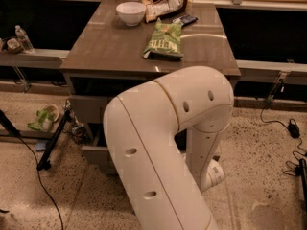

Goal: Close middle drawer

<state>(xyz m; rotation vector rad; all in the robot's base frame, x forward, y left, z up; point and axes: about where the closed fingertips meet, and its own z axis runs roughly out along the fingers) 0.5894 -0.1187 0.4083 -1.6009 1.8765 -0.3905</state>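
Note:
The middle drawer (pixel 95 154) shows only as the left end of a shallow grey front. It stands out from the cabinet toward me, with a dark gap above it. The taller top drawer front (pixel 88 108) sits above it, under the cabinet top (pixel 105 47). My white arm (pixel 163 143) fills the foreground and covers most of the cabinet front and the handles. Its wrist (pixel 213 174) hangs low by the cabinet's right side. The gripper is hidden behind the arm, somewhere low in front of the drawers.
On the cabinet top lie a green chip bag (pixel 164 39), a white bowl (pixel 131 12) and another bag (pixel 165 4). A black stand leg (pixel 55 140) and cable lie on the floor to the left, with green litter (pixel 43 120). Cables (pixel 290 128) lie to the right.

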